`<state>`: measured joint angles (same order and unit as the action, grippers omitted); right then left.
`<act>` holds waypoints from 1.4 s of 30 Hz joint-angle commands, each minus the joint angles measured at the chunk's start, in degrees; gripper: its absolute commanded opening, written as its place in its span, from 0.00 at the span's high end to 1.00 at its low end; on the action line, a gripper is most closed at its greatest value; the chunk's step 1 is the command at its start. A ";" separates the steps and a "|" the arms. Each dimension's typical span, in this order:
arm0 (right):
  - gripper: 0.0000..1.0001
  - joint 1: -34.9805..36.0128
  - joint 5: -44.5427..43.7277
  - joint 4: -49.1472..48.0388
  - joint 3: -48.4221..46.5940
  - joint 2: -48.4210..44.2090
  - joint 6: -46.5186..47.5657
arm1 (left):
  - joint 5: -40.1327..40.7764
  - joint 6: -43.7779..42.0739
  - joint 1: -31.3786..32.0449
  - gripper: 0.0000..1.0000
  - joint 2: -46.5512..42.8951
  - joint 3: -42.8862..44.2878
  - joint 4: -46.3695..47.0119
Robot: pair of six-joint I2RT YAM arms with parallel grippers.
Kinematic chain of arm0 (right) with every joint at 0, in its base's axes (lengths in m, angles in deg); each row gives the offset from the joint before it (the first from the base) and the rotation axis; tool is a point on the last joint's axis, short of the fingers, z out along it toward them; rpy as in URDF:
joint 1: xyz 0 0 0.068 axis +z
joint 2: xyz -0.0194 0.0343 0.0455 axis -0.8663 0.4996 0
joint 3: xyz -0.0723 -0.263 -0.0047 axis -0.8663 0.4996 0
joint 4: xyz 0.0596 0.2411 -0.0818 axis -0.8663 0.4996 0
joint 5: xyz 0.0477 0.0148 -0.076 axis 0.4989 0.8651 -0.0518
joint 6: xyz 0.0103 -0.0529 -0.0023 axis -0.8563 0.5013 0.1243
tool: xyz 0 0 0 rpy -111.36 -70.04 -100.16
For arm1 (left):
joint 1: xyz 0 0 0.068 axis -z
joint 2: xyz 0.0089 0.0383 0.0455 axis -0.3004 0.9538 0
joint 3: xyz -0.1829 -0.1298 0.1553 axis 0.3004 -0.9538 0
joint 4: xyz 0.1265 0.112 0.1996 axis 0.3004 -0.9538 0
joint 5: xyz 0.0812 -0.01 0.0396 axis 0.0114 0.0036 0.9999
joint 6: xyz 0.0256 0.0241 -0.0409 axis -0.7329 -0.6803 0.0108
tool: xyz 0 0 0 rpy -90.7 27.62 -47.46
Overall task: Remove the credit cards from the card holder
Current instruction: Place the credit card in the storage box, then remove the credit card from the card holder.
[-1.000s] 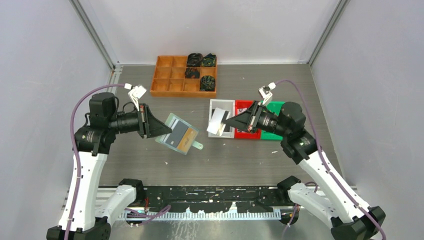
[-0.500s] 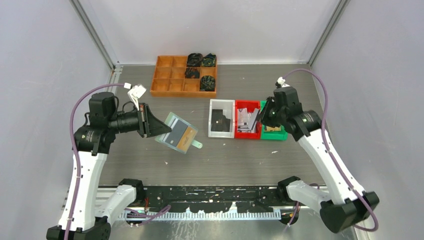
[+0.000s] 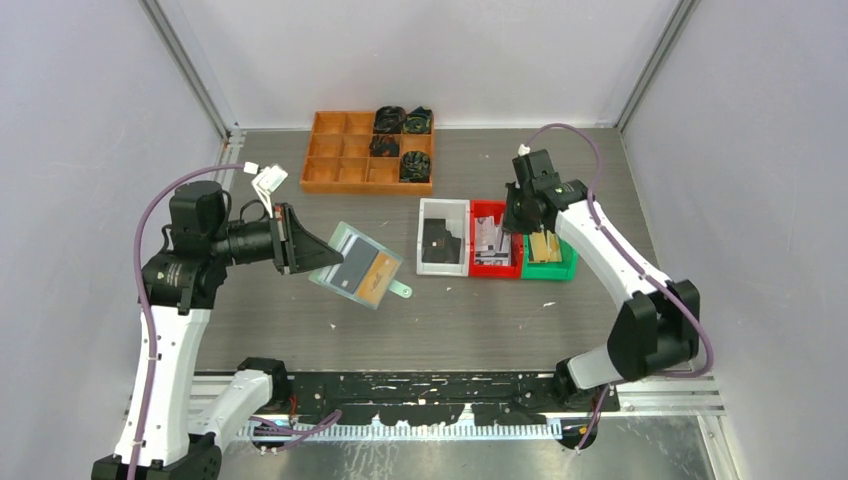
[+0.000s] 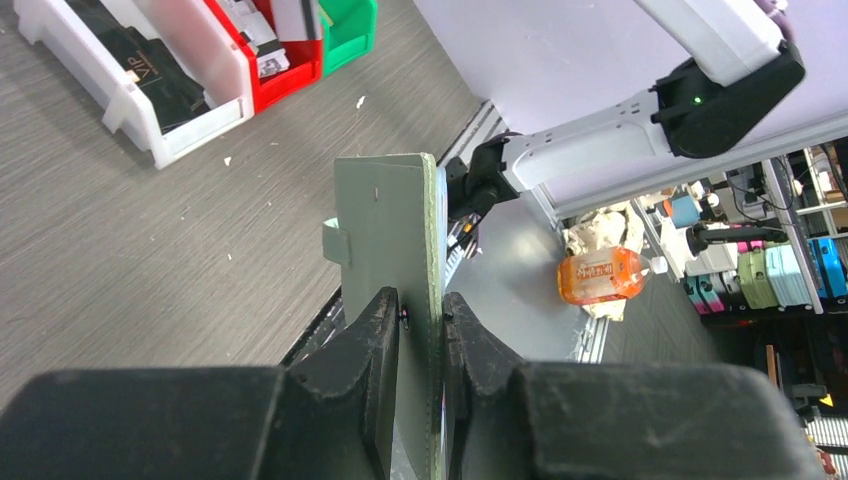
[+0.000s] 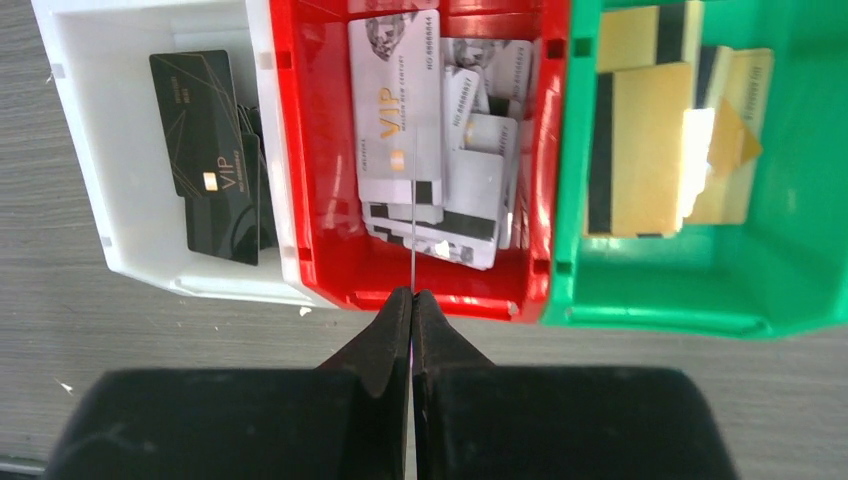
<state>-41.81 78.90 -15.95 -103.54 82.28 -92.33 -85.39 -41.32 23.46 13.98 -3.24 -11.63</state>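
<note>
My left gripper (image 3: 333, 262) is shut on one edge of the pale green card holder (image 3: 345, 242), holding it open above the table. A dark card (image 3: 349, 270) and an orange card (image 3: 379, 273) sit in its pockets. In the left wrist view the card holder (image 4: 385, 220) stands edge-on between my left gripper's (image 4: 421, 305) jaws. My right gripper (image 3: 514, 218) points down over the red bin (image 3: 490, 268). In the right wrist view my right gripper (image 5: 412, 295) is shut on a thin credit card (image 5: 412, 200) seen edge-on above the red bin (image 5: 300, 150).
A white bin (image 3: 443, 206) holds dark cards, the red bin holds several grey-white cards, and a green bin (image 3: 550, 272) holds tan ones. An orange divided tray (image 3: 340, 160) with black coiled items stands at the back.
My right arm has swung right and back, carrying the whitish card from beside the white bin to above the red bin. The left arm and card holder have barely moved.
</note>
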 commanded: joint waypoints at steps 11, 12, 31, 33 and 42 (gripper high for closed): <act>0.99 -2.19 13.95 -10.05 -7.36 13.26 2.57 | -4.71 3.52 -0.26 1.00 -0.95 4.28 4.00; 0.99 -2.14 12.80 -9.29 -7.73 13.83 2.76 | -4.76 3.61 -0.25 1.00 -1.01 4.39 4.00; 0.10 -0.49 46.25 -23.88 -4.61 -16.45 -8.82 | -10.65 8.35 -0.26 1.00 -1.42 1.92 9.78; 0.06 4.05 51.32 -30.61 -3.55 -19.21 -11.28 | -11.05 8.37 -0.26 1.00 -1.37 1.23 10.10; 0.03 24.99 52.85 -26.88 -11.77 -14.34 -3.45 | -14.00 10.17 -0.25 1.00 -1.67 0.30 11.71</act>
<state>-20.76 128.63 -42.28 -111.49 64.53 -98.96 -95.44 -33.17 23.46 13.41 -3.11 -4.55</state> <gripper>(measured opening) 0.970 0.192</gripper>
